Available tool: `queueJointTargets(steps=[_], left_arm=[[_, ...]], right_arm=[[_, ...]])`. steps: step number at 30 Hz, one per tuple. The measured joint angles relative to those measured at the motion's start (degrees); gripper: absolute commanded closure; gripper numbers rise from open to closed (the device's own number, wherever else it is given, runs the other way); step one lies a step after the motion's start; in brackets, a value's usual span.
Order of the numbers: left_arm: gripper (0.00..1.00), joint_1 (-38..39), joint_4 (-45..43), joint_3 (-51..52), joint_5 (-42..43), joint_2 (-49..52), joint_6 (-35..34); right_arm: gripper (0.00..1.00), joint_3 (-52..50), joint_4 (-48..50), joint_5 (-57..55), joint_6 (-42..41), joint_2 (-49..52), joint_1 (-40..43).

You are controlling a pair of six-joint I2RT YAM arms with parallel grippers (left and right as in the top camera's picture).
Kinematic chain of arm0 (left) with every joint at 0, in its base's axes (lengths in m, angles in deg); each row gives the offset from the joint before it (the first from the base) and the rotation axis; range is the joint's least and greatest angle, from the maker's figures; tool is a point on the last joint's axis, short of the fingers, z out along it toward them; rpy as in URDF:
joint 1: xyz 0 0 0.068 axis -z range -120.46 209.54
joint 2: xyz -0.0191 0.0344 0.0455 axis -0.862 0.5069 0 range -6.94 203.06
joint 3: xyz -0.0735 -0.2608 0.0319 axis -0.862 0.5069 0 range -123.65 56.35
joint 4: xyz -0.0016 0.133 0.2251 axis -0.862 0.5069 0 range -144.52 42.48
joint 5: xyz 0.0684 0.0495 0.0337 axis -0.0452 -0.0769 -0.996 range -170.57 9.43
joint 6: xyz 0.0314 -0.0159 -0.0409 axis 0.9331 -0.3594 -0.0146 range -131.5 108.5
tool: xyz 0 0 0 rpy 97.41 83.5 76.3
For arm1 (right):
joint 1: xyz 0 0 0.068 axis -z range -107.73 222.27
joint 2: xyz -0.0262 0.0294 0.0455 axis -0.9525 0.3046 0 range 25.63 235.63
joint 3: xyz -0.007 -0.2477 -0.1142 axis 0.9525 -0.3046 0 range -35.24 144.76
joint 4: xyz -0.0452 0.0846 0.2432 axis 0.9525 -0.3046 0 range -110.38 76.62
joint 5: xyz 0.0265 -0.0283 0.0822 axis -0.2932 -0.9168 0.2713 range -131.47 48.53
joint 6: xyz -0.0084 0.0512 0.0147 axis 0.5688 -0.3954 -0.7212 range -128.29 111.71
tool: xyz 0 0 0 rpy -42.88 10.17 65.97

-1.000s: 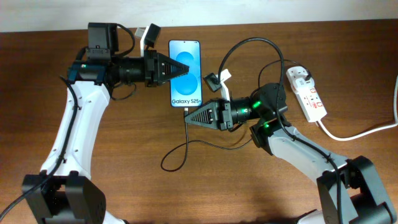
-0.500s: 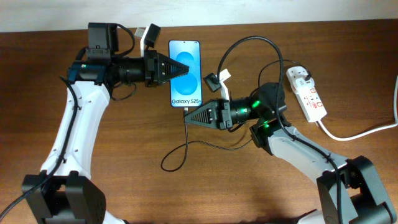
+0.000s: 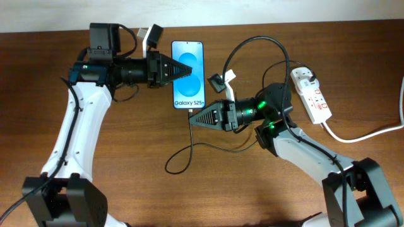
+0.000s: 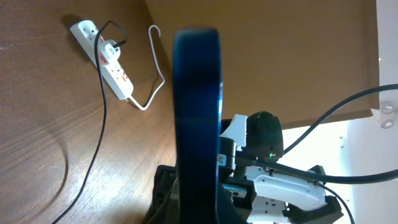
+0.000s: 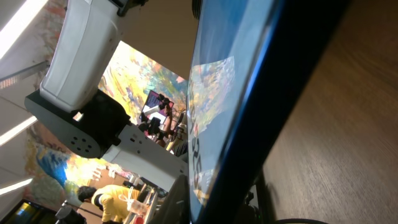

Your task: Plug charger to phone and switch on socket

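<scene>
The phone (image 3: 196, 53) is held up above the table with its blue screen lit. My left gripper (image 3: 189, 70) is shut on the phone, holding it by its side. My right gripper (image 3: 192, 120) is shut too, its tip against the phone's bottom edge where the charger's plug tip sits. I cannot tell whether it pinches the plug. The charger (image 3: 255, 39) loops from there up and round to its adapter (image 3: 305, 77) in the socket (image 3: 317, 101). Both wrist views show the phone edge-on (image 4: 198, 106) (image 5: 249, 93), very close.
The socket's thick white cord (image 3: 363, 134) trails off to the right edge. In the left wrist view the socket (image 4: 115, 68) and the thin black cable (image 4: 99, 137) lie on the brown wood beyond the phone. A slack cable loop lies in front of the right arm.
The slack cable loop at the front has crept slightly to the right. Both grippers stay shut in the same places.
</scene>
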Motion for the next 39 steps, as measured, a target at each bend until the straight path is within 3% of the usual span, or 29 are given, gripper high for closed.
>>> queueJointTargets(steps=[27, 39], left_arm=[[1.0, -0.04, 0.37, 0.0, -0.39, 0.0, 0.59], [1.0, -0.66, 6.25, -0.02, -0.22, 0.0, 9.07]], right_arm=[[0.96, 0.0, -0.42, -1.53, 0.04, 0.0, -0.48], [0.96, 0.33, 1.57, -2.19, -0.74, -0.02, 0.72]])
